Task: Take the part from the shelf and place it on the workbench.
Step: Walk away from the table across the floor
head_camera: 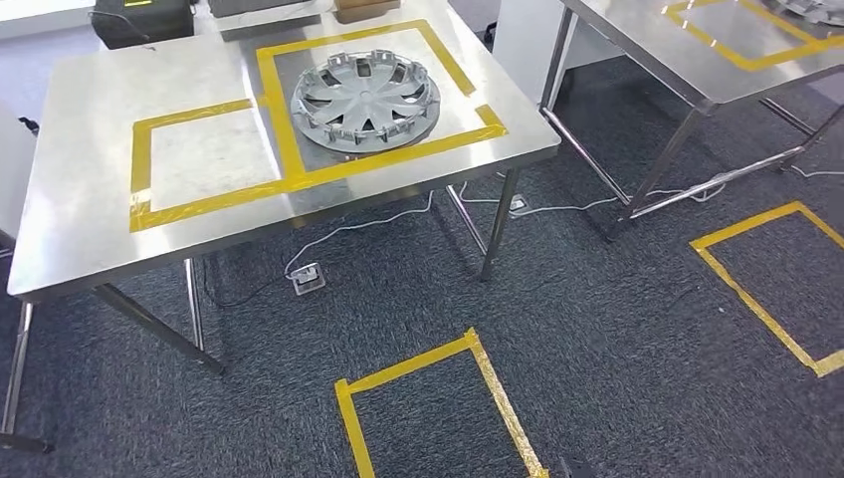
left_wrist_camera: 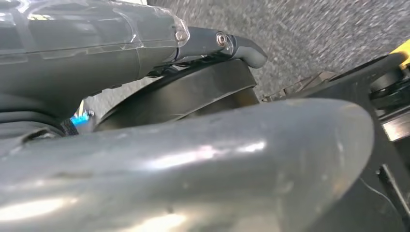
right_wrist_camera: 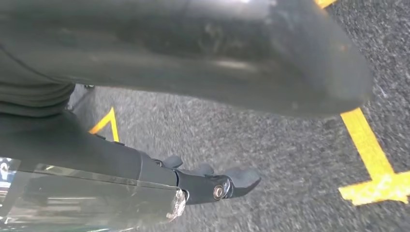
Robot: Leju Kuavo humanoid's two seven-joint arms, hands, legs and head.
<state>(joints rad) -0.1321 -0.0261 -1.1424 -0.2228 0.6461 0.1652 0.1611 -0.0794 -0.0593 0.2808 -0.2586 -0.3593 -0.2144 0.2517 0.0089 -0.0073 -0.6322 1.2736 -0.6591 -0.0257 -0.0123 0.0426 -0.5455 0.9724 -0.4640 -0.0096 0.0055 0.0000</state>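
Note:
The part, a silver wheel cover (head_camera: 365, 100), lies flat on the steel workbench (head_camera: 90, 149), inside the larger yellow-taped rectangle at its far right. A smaller taped rectangle (head_camera: 204, 159) beside it holds nothing. My left hand (left_wrist_camera: 145, 159) hangs low over the carpet, its thick thumb apart from the dark fingers (left_wrist_camera: 237, 46), with nothing held. My right hand (right_wrist_camera: 145, 58) also hangs above the carpet, its fingers (right_wrist_camera: 227, 183) spread away from the thumb and holding nothing.
A second steel table (head_camera: 637, 40) with yellow tape stands at the right rear. Yellow tape squares (head_camera: 438, 398) mark the dark carpet in front and on the right (head_camera: 766, 279). A floor socket (head_camera: 308, 278) and white cables lie under the workbench. A dark box (head_camera: 139, 20) sits at its far edge.

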